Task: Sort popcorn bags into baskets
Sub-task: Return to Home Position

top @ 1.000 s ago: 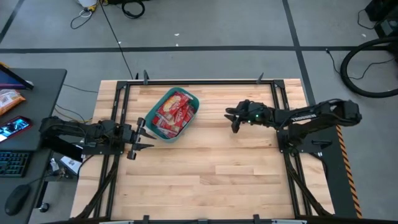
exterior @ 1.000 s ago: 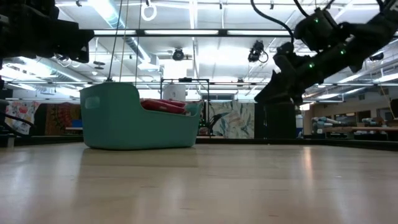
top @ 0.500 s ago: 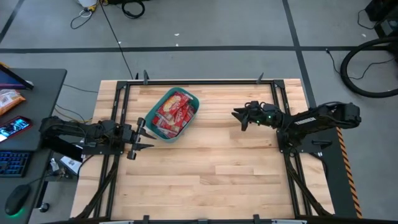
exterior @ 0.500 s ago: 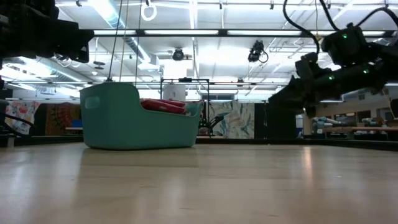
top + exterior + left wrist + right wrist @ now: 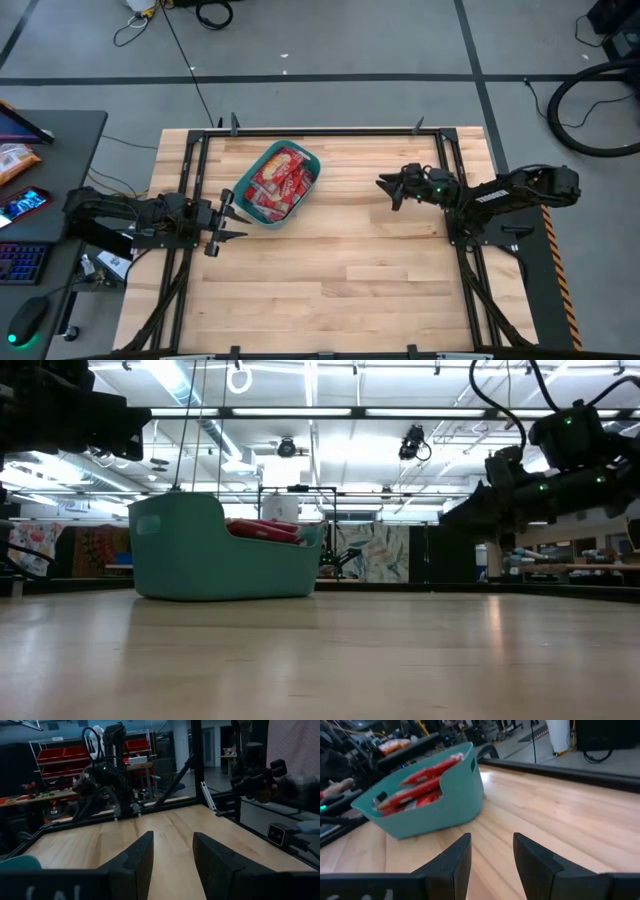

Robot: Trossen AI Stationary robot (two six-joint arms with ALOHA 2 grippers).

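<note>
The right gripper [image 5: 392, 188], jaws parted and empty, has drawn back toward the right of the high view over the last 1 second. That leaves the teal basket [image 5: 246, 206] well apart at upper centre-left, with the red popcorn bags [image 5: 280, 182] piled inside. No bag shows on the wooden table [image 5: 350, 280], so sorting looks finished. The left gripper [image 5: 231, 217], also spread and empty, waits just beside the basket's lower-left corner.

One teal plastic rectangular tub [image 5: 220, 565], one light wooden table [image 5: 350, 270], two dark robot arms: left arm [image 5: 130, 218], right arm [image 5: 510, 190]. The flat red popcorn packets [image 5: 280, 180] overlap beyond counting.
</note>
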